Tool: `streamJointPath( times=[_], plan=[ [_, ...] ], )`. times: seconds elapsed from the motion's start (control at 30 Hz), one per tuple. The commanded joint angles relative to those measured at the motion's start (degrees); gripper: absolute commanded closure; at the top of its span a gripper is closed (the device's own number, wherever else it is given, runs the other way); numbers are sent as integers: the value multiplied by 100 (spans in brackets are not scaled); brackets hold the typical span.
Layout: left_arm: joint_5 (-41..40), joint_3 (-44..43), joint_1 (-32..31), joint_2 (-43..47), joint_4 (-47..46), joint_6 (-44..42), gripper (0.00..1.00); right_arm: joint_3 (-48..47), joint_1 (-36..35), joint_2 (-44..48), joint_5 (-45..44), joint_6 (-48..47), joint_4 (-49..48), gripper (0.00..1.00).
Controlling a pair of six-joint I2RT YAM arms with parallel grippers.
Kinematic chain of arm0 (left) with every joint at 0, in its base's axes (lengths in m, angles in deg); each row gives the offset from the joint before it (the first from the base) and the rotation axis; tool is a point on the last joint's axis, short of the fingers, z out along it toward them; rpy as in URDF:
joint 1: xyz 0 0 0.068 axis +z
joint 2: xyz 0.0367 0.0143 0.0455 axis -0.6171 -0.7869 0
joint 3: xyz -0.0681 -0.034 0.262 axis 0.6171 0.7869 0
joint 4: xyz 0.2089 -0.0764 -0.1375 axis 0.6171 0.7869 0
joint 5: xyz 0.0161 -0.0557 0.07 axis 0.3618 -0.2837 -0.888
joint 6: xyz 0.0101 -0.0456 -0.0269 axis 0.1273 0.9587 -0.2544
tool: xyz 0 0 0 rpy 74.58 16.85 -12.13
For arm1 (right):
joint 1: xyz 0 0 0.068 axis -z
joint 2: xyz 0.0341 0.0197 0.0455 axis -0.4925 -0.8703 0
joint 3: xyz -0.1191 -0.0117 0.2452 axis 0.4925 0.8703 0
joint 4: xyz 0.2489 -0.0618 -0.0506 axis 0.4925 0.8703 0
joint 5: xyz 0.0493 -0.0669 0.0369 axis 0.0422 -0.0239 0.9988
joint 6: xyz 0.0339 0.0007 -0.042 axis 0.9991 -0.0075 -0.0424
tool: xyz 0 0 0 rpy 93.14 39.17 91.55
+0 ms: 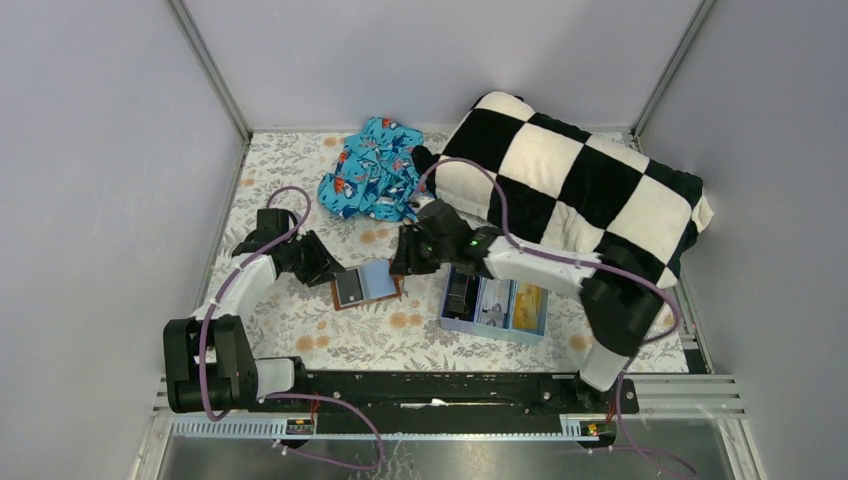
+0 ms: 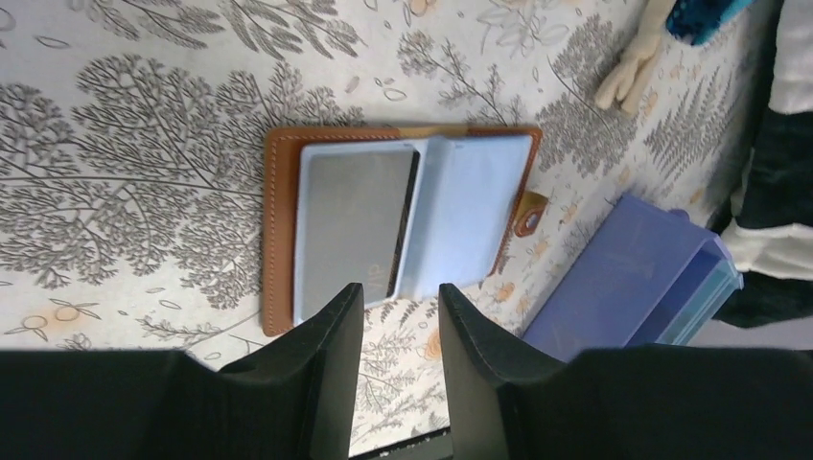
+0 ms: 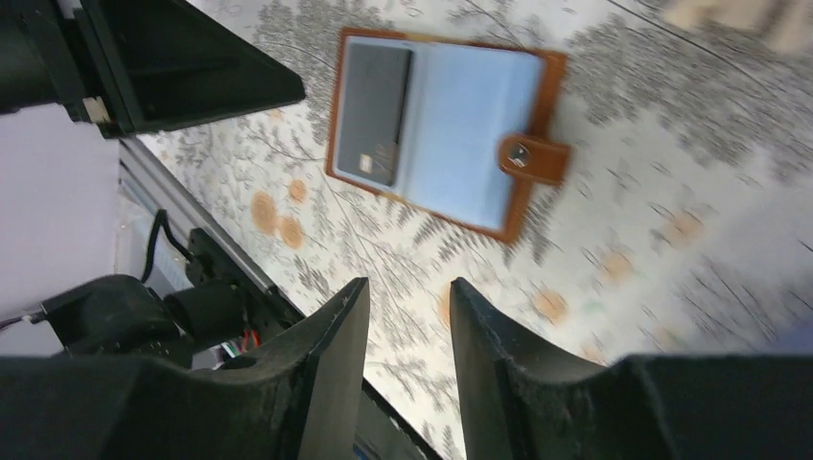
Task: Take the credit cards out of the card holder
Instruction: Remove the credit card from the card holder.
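Observation:
The brown card holder lies open on the floral cloth, pale blue lining up, with its clasp tab on one edge. A dark grey credit card sits in one inner pocket. An orange-gold card lies in the right compartment of the blue tray. My left gripper hovers at the holder's left edge, open, with nothing between its fingers. My right gripper is open and empty, held above the cloth a short way from the holder, on its right side in the top view.
A light blue three-compartment tray stands right of the holder, and its side shows in the left wrist view. A black-and-white checkered pillow and a crumpled blue patterned cloth lie at the back. Grey walls enclose the table.

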Motion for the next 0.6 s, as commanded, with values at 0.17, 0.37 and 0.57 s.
streamJointPath(
  times=[0.17,0.37,0.57],
  plan=[
    [24,347,40,-337,-1046,550,67,-1427,-113,-1785,959,452,-939,58],
    [-214,456,40,-412,-1108,654,71,-1650,-130,-2425,1155,680,-1117,59],
    [-599,474,40,-203,-997,673,75,-1879,-140,-2864,1205,756,-1117,61]
  ],
)
